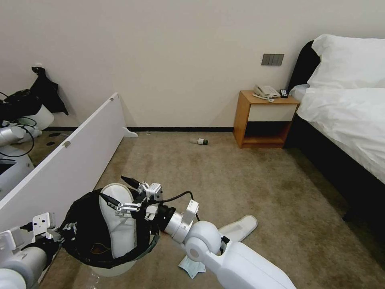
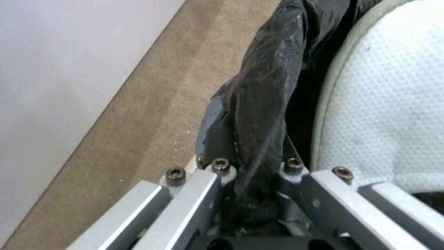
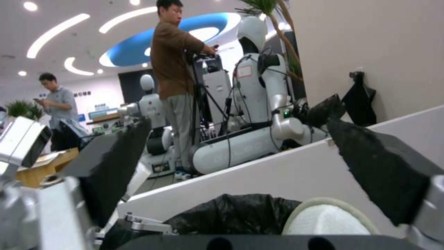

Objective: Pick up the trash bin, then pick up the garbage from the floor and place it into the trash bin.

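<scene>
Head view tells you the job is roughly midway, by my reading. The trash bin [image 1: 110, 245] is already picked up: your left gripper [image 1: 64, 233] is clenched on the black bag folded over its rim, and the left wrist view shows the bag [image 2: 259, 114] pinched between the jaws. One white slipper [image 1: 118, 222] stands inside the bin, and your right gripper [image 1: 130, 194] hangs over it with its pads [image 3: 379, 177] spread wide and nothing between them, so that item looks delivered and released.

Still left on the floor [image 1: 240, 184]: a second slipper [image 1: 240, 226] just beside the right arm, a light-blue mask [image 1: 192, 267] near the bin's base, and a small bottle [image 1: 202, 141] far off by the wall, near the nightstand [image 1: 262, 120].

As for the room, beige carpet runs to a cream wall with a dark skirting; a bed [image 1: 345, 112] with white linen lines the carpet's right edge, and a low white partition [image 1: 68, 164] closes its left edge.
</scene>
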Controlling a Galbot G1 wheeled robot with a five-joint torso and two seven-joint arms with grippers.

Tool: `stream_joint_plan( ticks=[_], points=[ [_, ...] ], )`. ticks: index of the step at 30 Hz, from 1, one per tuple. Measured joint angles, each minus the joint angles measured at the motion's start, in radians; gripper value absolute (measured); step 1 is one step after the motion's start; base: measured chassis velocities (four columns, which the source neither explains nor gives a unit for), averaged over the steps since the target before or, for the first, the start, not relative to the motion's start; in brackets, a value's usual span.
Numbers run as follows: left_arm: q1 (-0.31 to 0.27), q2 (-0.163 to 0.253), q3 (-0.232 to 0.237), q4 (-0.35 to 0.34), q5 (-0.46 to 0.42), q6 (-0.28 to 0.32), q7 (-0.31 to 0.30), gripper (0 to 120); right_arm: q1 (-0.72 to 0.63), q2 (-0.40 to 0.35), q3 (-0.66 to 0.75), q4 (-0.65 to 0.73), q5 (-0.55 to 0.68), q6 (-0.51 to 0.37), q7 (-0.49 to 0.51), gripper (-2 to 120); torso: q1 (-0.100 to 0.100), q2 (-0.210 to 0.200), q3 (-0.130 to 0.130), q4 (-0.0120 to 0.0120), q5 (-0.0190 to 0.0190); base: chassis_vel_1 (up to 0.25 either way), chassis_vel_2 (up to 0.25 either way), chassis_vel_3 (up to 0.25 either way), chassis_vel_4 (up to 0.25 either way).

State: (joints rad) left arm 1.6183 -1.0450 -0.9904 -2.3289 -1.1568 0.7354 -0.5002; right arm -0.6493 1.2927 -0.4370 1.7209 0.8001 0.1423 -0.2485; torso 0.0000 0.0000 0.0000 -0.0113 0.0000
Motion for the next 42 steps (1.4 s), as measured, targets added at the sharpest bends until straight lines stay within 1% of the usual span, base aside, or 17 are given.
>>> stream_joint_plan(
  ticks=[7, 10, 13, 16, 17, 19, 20, 22, 23, 25, 27, 29, 32, 34, 38, 40, 42],
  points=[
    [-0.001, 0.001, -0.003, 0.002, -0.002, 0.0, 0.0, 4, -0.001, 0.003, 0.023, 0.021, -0.004, 0.0, 0.009, 100, 0.0, 0.0, 0.0, 0.0001, 0.0, 0.0, 0.0, 0.0, 0.0],
    [0.002, 0.001, -0.01, 0.004, -0.004, 0.0, 0.0, 4, -0.012, 0.001, 0.102, 0.043, -0.022, -0.003, 0.03, 100, 0.0, 0.0, 0.0, 0.0001, 0.0, 0.0, 0.0, 0.0, 0.0],
    [0.002, 0.001, -0.011, 0.004, -0.004, 0.0, 0.0, 4, -0.013, 0.0, 0.112, 0.046, -0.024, -0.005, 0.034, 100, 0.0, 0.0, 0.0, 0.0001, 0.0, 0.0, 0.0, 0.0, 0.0],
    [0.002, 0.0, -0.014, 0.004, -0.006, 0.0, 0.0, 4, -0.052, -0.015, 0.233, 0.086, -0.034, -0.036, 0.071, 100, 0.0, 0.0, 0.0, 0.0, 0.0001, 0.0, 0.0, 0.0, 0.0],
    [0.002, 0.0, -0.014, 0.004, -0.006, 0.0, 0.0, 4, -0.052, -0.015, 0.233, 0.086, -0.034, -0.036, 0.071, 100, 0.0, 0.0, 0.0, 0.0, 0.0001, 0.0, 0.0, 0.0, 0.0],
    [0.001, -0.001, -0.018, 0.005, -0.007, 0.0, 0.0, 4, -0.101, -0.026, 0.321, 0.107, -0.048, -0.056, 0.09, 100, 0.0, 0.0, 0.0, -0.0001, 0.0002, 0.0, 0.0, 0.0, 0.0],
    [0.001, -0.001, -0.018, 0.005, -0.007, 0.0, 0.0, 4, -0.101, -0.026, 0.321, 0.107, -0.048, -0.056, 0.09, 100, 0.0, 0.0, 0.0, -0.0001, 0.0002, 0.0, 0.0, 0.0, 0.0],
    [0.003, -0.001, -0.023, 0.005, -0.007, 0.0, 0.0, 4, -0.146, -0.035, 0.389, 0.12, -0.067, -0.074, 0.113, 100, 0.0, 0.0, 0.0, -0.0001, 0.0003, 0.0, 0.0, 0.0, 0.0],
    [0.003, -0.001, -0.023, 0.005, -0.007, 0.0, 0.0, 4, -0.146, -0.035, 0.389, 0.12, -0.067, -0.074, 0.113, 100, 0.0, 0.0, 0.0, -0.0001, 0.0003, 0.0, 0.0, 0.0, 0.0],
    [0.004, -0.001, -0.025, 0.002, -0.008, 0.0, -0.001, 4, -0.185, -0.041, 0.455, 0.13, -0.085, -0.109, 0.153, 100, 0.0, 0.0, 0.0, 0.0, 0.0002, 0.0, 0.0, 0.0, 0.0],
    [0.004, -0.001, -0.026, 0.001, -0.009, 0.0, -0.001, 4, -0.195, -0.042, 0.471, 0.132, -0.089, -0.12, 0.163, 100, 0.0, 0.0, 0.0, 0.0, 0.0002, 0.0, 0.0, 0.0, 0.0],
    [0.004, -0.001, -0.026, 0.0, -0.009, 0.0, -0.002, 4, -0.224, -0.048, 0.527, 0.141, -0.098, -0.161, 0.193, 100, 0.0, 0.0, 0.0, 0.0001, 0.0002, 0.0, 0.0, 0.0, 0.0],
    [0.005, -0.002, -0.027, -0.001, -0.009, 0.0, -0.002, 4, -0.232, -0.049, 0.54, 0.144, -0.1, -0.172, 0.198, 100, 0.0, 0.0, 0.0, 0.0, 0.0002, 0.0, 0.0, 0.0, 0.0],
    [0.007, -0.004, -0.032, -0.003, -0.012, 0.0, -0.002, 4, -0.268, -0.06, 0.591, 0.15, -0.118, -0.211, 0.22, 100, 0.0, 0.0, 0.0, -0.0001, 0.0002, 0.0, 0.0, 0.0, 0.0],
    [0.009, -0.004, -0.035, -0.003, -0.013, 0.0, -0.002, 4, -0.297, -0.069, 0.611, 0.15, -0.144, -0.229, 0.237, 100, 0.0, 0.0, 0.0, 0.0001, 0.0002, 0.0, 0.0, 0.0, 0.0],
    [0.011, -0.004, -0.038, -0.003, -0.015, 0.0, -0.002, 4, -0.353, -0.083, 0.631, 0.148, -0.176, -0.268, 0.259, 100, 0.0, 0.0, 0.0, 0.0, 0.0001, 0.0, 0.0, 0.0, 0.0],
    [0.012, -0.004, -0.042, -0.003, -0.017, 0.0, -0.001, 4, -0.384, -0.086, 0.636, 0.142, -0.201, -0.286, 0.263, 100, 0.0, 0.0, 0.0, -0.0001, 0.0002, 0.0, 0.0, 0.0, 0.0]
  ],
)
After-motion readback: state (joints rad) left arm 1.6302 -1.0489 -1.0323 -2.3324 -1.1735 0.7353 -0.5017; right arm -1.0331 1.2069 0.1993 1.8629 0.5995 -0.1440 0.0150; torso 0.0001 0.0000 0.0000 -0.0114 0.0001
